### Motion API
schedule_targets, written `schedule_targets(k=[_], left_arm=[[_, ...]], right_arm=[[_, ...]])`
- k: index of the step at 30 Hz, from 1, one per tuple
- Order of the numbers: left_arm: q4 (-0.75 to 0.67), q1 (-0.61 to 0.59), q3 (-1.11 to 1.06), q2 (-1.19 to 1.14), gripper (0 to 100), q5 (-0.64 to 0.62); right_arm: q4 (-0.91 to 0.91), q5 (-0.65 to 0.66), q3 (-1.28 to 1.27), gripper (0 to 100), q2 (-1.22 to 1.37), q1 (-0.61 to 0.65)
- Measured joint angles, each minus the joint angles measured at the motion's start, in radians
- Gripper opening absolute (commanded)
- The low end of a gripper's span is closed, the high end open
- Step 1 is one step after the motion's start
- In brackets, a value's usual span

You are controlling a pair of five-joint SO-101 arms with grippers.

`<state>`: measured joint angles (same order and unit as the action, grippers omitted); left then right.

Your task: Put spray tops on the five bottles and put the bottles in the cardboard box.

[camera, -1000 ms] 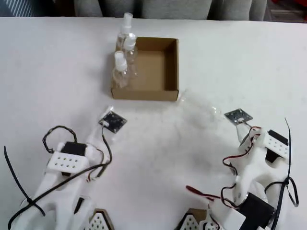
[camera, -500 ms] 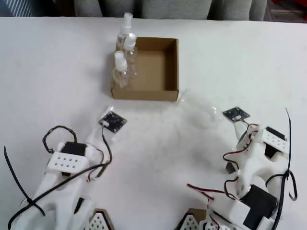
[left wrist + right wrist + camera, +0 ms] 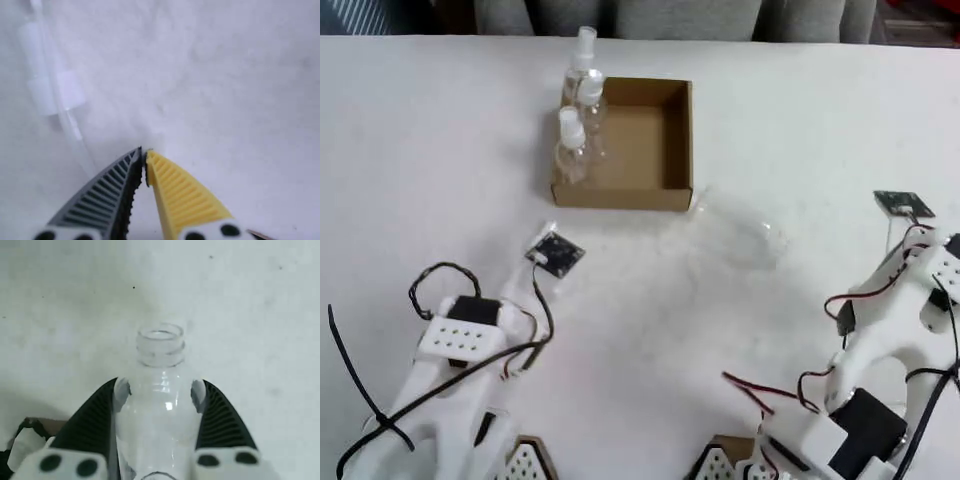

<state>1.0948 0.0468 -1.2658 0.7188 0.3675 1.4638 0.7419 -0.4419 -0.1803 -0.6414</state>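
At right edge of frame, right claw point(image 3: 160, 388): swung outward, clamped on uncapped bottle point(image 3: 160, 347)
Left claw point(image 3: 144, 151): closed, empty, beside spray top point(image 3: 47, 85)
Likely next: capping

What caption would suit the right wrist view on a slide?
Right gripper grips a clear plastic bottle, threaded neck open and capless, white table behind.

White right arm point(image 3: 885, 325), cable-strung: swings outward toward white table's point(image 3: 440, 150) right edge, away from brown cardboard box point(image 3: 665, 185).
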Motion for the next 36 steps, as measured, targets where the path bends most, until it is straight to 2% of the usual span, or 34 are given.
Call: schedule_targets(k=[5,13,19,25,31,36], left_arm=[[0.000,0.000,0.000,0.000,2,0.000],[0.000,0.000,0.000,0.000,2,0.000],[0.000,0.000,0.000,0.000,2,0.000],[0.000,0.000,0.000,0.000,2,0.000],[0.000,0.000,0.000,0.000,2,0.000],[0.000,0.000,0.000,0.000,2,0.000]], right_arm=[[-0.078,-0.015,-0.100,1.9,0.000,-0.011],[-0.198,-0.147,-0.124,1.8,-0.025,-0.048],[-0.215,-0.189,-0.238,2.1,-0.261,-0.049],[-0.327,-0.216,-0.425,2.1,-0.519,0.023],[-0.494,-0.428,-0.439,2.1,-0.681,0.063],[-0.626,-0.545,-0.442,2.2,-0.730,0.187]])
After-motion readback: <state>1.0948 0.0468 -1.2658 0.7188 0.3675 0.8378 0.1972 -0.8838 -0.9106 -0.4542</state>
